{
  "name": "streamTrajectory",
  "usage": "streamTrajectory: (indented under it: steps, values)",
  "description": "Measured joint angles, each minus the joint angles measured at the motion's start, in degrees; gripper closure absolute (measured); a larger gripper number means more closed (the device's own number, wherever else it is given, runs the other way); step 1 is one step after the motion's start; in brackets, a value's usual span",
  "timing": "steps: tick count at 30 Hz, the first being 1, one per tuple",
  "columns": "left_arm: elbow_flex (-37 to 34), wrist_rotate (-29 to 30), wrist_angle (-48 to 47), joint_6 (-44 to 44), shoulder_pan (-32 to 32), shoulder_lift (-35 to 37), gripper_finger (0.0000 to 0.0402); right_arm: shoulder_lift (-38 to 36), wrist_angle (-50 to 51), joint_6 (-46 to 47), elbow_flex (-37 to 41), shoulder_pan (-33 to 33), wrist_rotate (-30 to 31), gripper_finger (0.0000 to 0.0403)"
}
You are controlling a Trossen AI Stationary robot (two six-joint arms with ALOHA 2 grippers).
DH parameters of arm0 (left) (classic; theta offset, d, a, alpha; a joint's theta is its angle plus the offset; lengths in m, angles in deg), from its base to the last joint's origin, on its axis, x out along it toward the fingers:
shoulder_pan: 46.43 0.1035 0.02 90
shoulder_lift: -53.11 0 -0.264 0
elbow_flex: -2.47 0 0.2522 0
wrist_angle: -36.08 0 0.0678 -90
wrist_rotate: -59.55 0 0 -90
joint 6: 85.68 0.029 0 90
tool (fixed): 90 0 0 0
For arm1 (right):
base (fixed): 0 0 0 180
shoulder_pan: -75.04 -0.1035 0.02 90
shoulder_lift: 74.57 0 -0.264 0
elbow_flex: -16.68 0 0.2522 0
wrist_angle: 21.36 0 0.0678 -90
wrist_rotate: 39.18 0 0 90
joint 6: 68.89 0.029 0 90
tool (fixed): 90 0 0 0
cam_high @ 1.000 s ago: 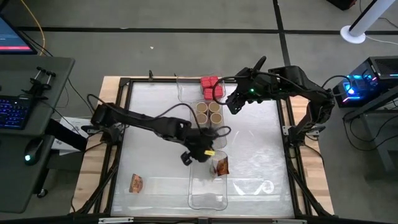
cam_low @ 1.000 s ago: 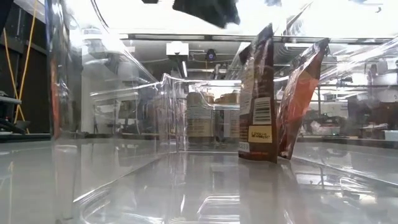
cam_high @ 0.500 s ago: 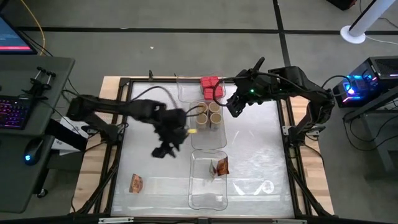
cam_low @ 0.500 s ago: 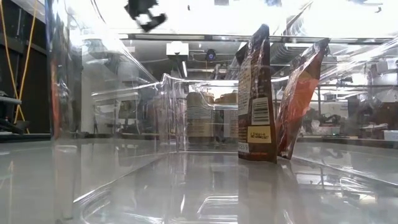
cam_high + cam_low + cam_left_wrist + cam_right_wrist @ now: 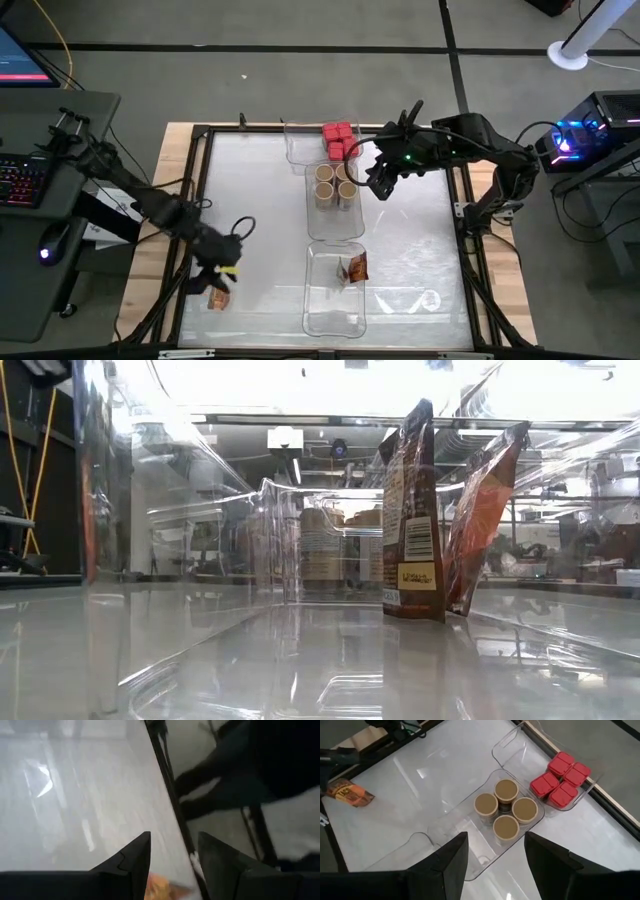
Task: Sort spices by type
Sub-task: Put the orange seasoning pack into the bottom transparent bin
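A loose brown-orange packet [image 5: 218, 298] lies flat on the table near its near left corner; its end shows between my left fingers in the left wrist view [image 5: 164, 888]. My left gripper [image 5: 216, 279] [image 5: 172, 851] hangs open well above it, touching nothing. Other packets [image 5: 352, 268] stand in the near clear tray [image 5: 333, 318], leaning together in the low view [image 5: 412, 510]. Tan-topped round jars [image 5: 335, 184] [image 5: 505, 810] stand in the far half of the middle tray. Red boxes [image 5: 338, 140] [image 5: 561, 780] sit in the far tray. My right gripper [image 5: 381, 186] [image 5: 495, 847] is open, above the table just right of the jars.
The three clear trays stand in a line down the table's middle. A dark frame rail [image 5: 170, 795] runs along the table's left edge, close to my left gripper. Bare table top [image 5: 415, 230] lies to the right of the trays.
My left gripper has swung from above the near tray toward the table's left edge and its near edge, and now hangs over the loose packet. The packets in the near tray have stayed standing where they were.
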Motion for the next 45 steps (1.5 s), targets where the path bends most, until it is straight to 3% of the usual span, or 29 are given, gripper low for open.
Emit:
streamTrajectory:
  steps: [12,17,28,45]
  values:
    - [4.2,2.5,-13.5,3.0,-15.6,-1.4,0.0255,0.0,0.0,-2.0,0.0,0.1,1.5,0.0212]
    - [5.3,9.1,-13.5,16.0,-19.8,-3.7,0.0255,0.0,0.0,-3.0,0.0,0.3,1.6,0.0212]
    - [5.3,12.2,-18.7,42.3,-20.4,-9.8,0.0254,0.0,0.0,-1.3,0.0,0.3,1.8,0.0212]
    - [4.4,12.0,-17.2,55.7,-19.4,-16.6,0.0254,0.0,-0.1,0.0,0.0,0.3,2.0,0.0212]
